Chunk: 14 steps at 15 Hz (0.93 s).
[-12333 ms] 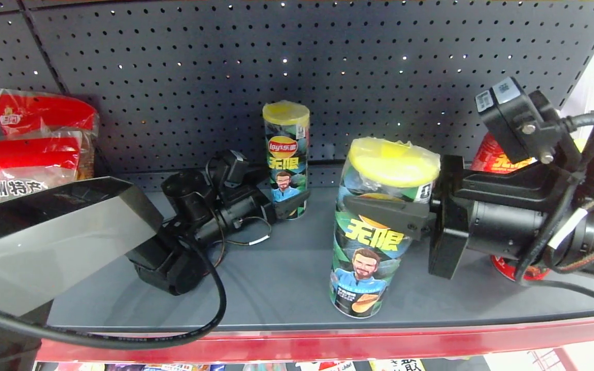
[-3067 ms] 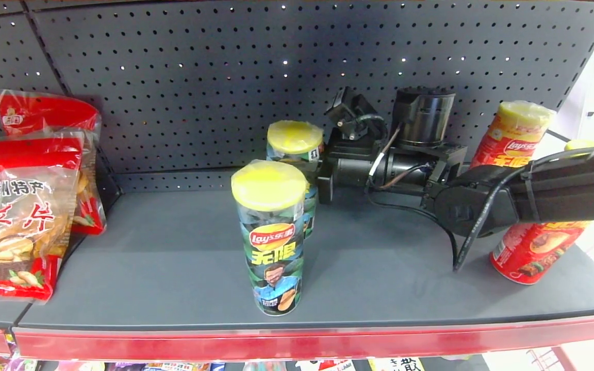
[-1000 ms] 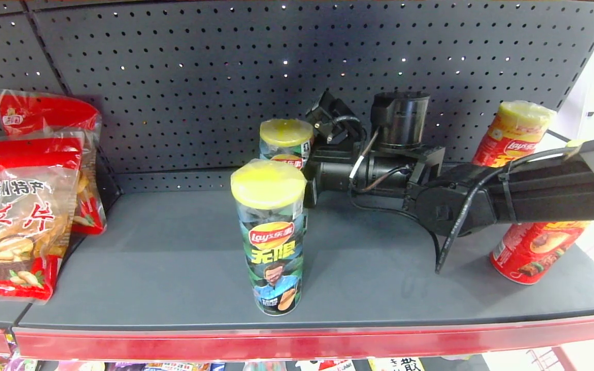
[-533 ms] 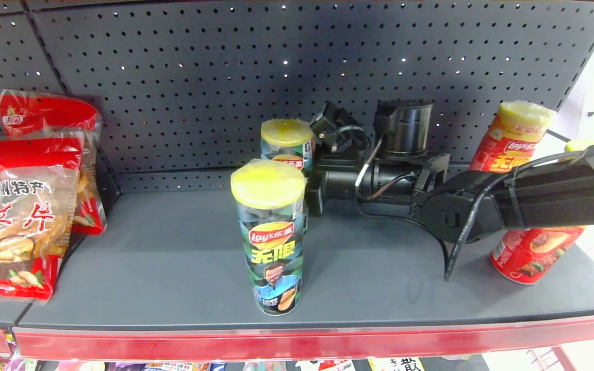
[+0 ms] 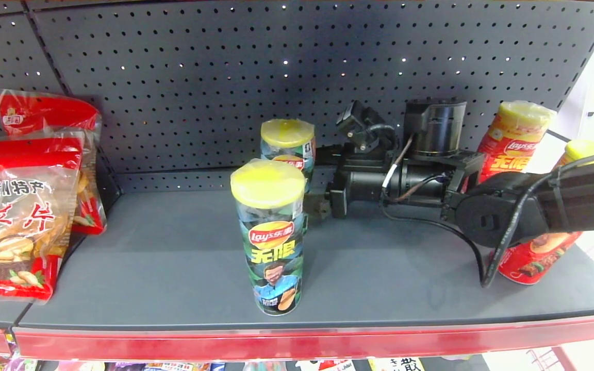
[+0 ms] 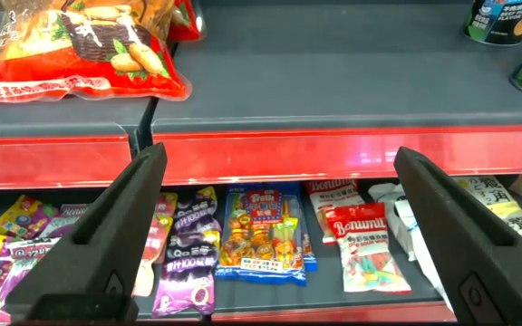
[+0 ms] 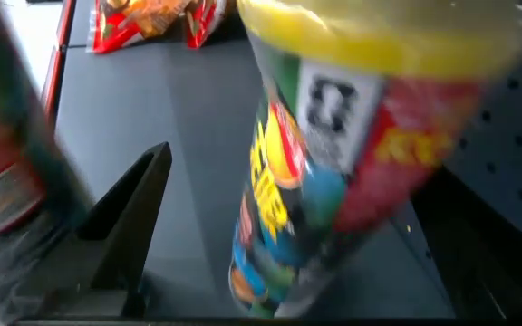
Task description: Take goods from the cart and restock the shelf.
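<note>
Right of centre in the head view, the right gripper [image 5: 322,178] sits with its jaws spread wide, level with the rear green can [image 5: 287,141], which stands upright on the shelf [image 5: 173,268] against the pegboard [image 5: 173,77]. That can lies immediately frame-left of the fingertips, its long axis vertical and crossing the line of the arm. The right wrist view has it between the spread fingers, and whether either finger touches it I cannot tell. Any pull-back, I judge, should run straight toward frame right, so neither finger clips it. The right arm is much the nearer; the left gripper [image 6: 288,226], also wide and empty, faces the shelf's red front edge. Count: two green cans, the front green can [image 5: 271,242] at centre; two red cans [image 5: 516,136] at right; at least two snack bags [image 5: 16,206] at left
</note>
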{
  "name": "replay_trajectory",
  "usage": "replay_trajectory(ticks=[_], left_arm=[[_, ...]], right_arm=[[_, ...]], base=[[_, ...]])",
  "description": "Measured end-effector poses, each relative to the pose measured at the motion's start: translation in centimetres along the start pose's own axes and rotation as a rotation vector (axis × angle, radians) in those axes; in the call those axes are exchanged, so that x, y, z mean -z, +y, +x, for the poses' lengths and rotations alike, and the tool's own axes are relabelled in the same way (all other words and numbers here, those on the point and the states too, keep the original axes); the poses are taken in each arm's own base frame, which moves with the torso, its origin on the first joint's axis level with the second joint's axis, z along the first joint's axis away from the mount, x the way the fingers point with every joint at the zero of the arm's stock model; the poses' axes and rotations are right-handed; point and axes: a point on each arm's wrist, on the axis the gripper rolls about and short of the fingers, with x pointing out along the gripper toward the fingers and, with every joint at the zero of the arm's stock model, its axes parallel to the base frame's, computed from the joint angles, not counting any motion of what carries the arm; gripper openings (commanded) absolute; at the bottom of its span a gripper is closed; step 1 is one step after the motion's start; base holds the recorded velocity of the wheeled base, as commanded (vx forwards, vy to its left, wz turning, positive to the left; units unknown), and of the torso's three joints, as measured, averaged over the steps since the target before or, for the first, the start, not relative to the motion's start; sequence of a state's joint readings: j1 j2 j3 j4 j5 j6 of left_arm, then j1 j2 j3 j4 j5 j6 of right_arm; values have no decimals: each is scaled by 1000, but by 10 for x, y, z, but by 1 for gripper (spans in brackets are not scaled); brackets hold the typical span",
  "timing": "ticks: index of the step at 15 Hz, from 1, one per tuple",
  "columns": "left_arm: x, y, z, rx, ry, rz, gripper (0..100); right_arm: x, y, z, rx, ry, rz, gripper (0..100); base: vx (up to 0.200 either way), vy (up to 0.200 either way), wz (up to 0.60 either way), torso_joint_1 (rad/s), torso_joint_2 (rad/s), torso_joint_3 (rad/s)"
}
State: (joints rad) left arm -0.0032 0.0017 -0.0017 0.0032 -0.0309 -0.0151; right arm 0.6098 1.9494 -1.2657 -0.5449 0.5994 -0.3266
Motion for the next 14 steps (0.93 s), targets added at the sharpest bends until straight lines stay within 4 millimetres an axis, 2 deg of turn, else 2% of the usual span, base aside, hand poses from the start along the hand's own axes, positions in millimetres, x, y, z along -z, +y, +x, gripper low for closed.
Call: replay_trajectory(ticks=[5, 10, 14], left_arm=[[0, 0, 0, 0, 0, 0, 100], [0, 0, 0, 0, 0, 0, 100], [0, 0, 0, 0, 0, 0, 100]], right_arm=[[5, 7, -40, 19, 40, 14, 100], [6, 35, -83, 20, 76, 41, 100], [-10, 62, -87, -42, 37, 14, 100]], base=[[0, 0, 0, 0, 0, 0], [0, 0, 0, 0, 0, 0], [0, 0, 0, 0, 0, 0]])
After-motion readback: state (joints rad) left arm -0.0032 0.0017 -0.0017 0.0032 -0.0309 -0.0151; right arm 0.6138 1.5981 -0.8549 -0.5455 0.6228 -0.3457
